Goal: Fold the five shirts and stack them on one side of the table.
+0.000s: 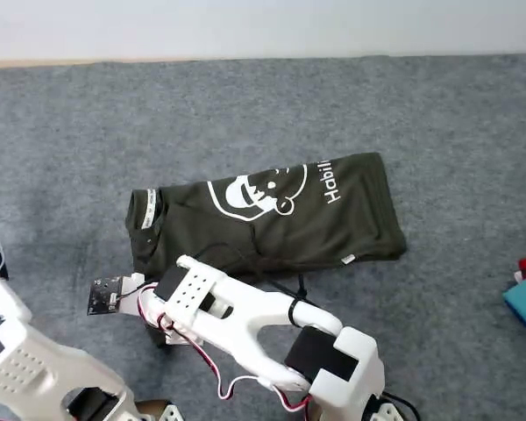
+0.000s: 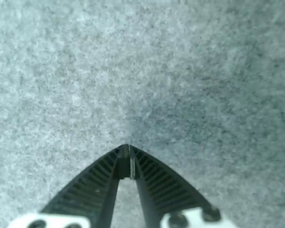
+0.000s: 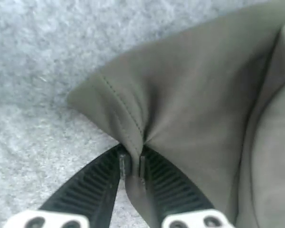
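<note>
From the high view, one dark olive shirt [image 1: 280, 219] is lying in the middle of the grey bench [image 1: 245, 105], narrowed to a long rectangle but not yet a finished bundle. A stack seems to be forming at the right edge, so by this reckoning the job is sitting partway through, with this fold to complete and any other shirts to come. The right arm [image 1: 245, 316] is stretching over the shirt's near corner, while the left arm [image 1: 26, 368] is waiting off to the side. At the left wrist, the left gripper [image 2: 128, 149] is hanging closed, tips meeting, gripping nothing above bare bench. At the right wrist, the right gripper [image 3: 132, 164] is pinching tight on a stitched edge of the shirt, the cloth bunching up between its tips.
</note>
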Robot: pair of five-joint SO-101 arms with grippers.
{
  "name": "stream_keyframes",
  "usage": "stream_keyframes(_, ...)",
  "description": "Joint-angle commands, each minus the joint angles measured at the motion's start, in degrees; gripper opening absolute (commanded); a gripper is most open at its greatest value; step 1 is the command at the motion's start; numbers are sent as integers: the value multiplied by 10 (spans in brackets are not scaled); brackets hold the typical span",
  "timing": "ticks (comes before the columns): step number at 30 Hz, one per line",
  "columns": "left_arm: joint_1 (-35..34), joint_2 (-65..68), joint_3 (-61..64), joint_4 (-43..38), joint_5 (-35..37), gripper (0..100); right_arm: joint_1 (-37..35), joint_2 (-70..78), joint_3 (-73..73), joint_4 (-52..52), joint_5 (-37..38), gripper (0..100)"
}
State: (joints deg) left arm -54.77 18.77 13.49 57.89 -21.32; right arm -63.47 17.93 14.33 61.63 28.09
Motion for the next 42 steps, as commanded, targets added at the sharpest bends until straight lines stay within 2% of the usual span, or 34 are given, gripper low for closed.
stream_keyframes(1,-4,-41,-17,-7,-3,4,2,-7,-13,7,7,11)
stream_keyframes(8,-4,-41,-15,-7,-4,4,80,-2,-139,73,7,11)
stream_keyframes(14,-4,-41,-15,-8,-5,4,145,0,-220,79,11,11)
stream_keyframes(19,-4,-41,-15,-9,-5,4,166,0,-227,75,44,10)
stream_keyframes(27,-4,-40,-15,-9,-5,4,197,36,-245,77,45,10)
stream_keyframes(42,-1,-40,-15,-10,-5,4,224,175,-418,109,45,18)
